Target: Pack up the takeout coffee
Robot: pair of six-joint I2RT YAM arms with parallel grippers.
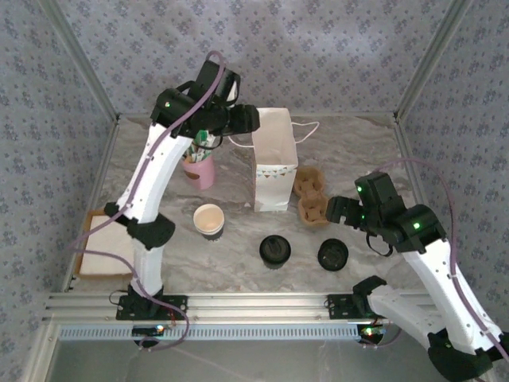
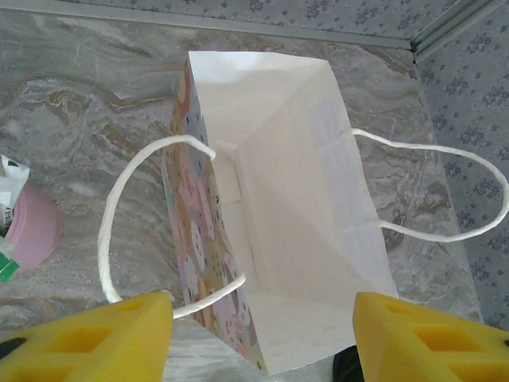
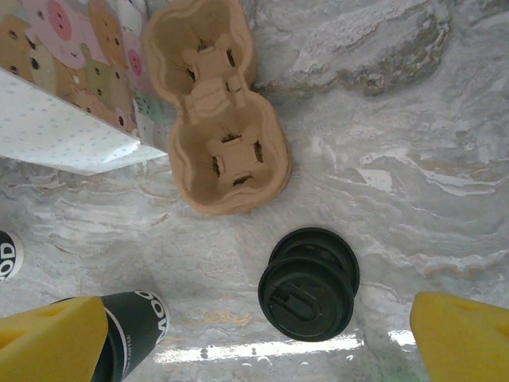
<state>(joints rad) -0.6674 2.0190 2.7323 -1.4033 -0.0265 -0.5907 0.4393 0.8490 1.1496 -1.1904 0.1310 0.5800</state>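
Note:
The takeout coffee cup, cream-white inside and without a lid, stands upright on the table left of centre. Black lids lie stacked on the marble; in the right wrist view the lids lie just ahead of my right gripper, which is open and hovers above them. That right gripper hangs between the lids and the carrier. My left gripper is high over the white paper bag. Seen from the left wrist, this gripper is open, with the bag's near edge and one handle loop between its fingers.
A black cup with white lettering stands left of the lids. The brown moulded carrier lies beside the bag. A pink cup of straws stands left of the bag. A wooden tray of napkins sits at the left edge.

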